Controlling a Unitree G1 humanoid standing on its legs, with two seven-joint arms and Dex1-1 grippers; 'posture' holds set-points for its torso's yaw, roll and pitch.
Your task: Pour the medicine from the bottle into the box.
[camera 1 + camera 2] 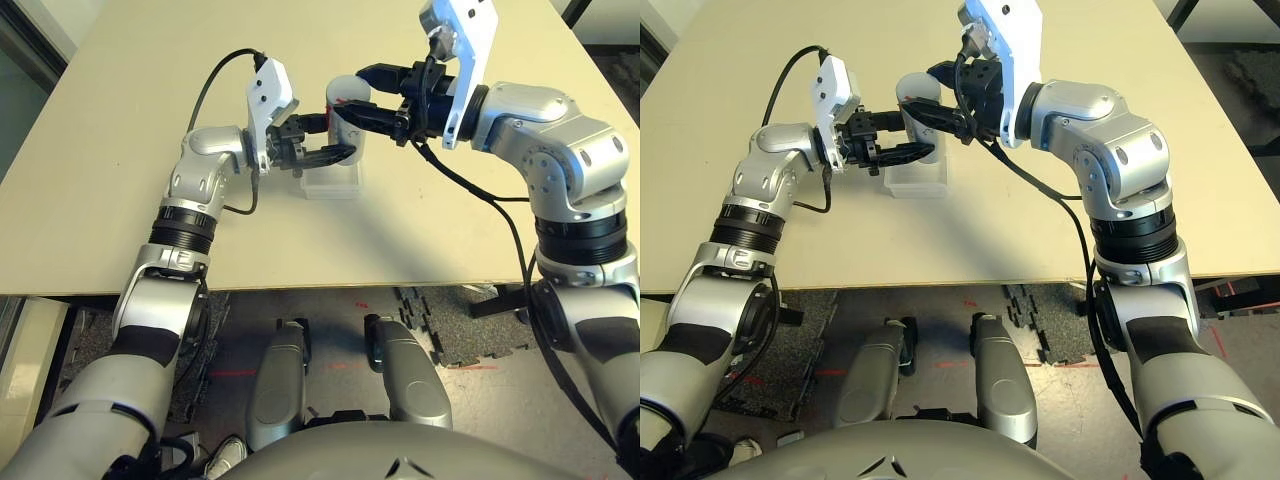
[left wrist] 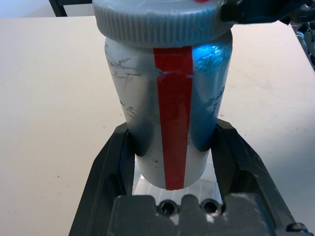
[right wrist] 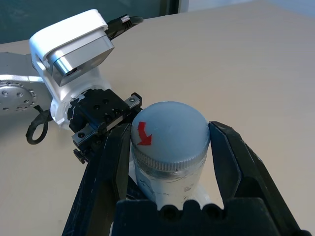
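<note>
On the beige worktop, my left pincer is clamped round the body of the small silver-grey cylindrical bottle with a red stripe and ribbed grey cap, holding it upright. Directly beneath the bottle I see the small shallow clear plastic box, resting on the worktop. To the right, my right pincer reaches in level at cap height; its fingers flank the grey cap, the left one touching it, the right one just beside it.

A red arrow sign stood on the round grey cap of the silver-grey cylindrical bottle; no text was readable.
</note>
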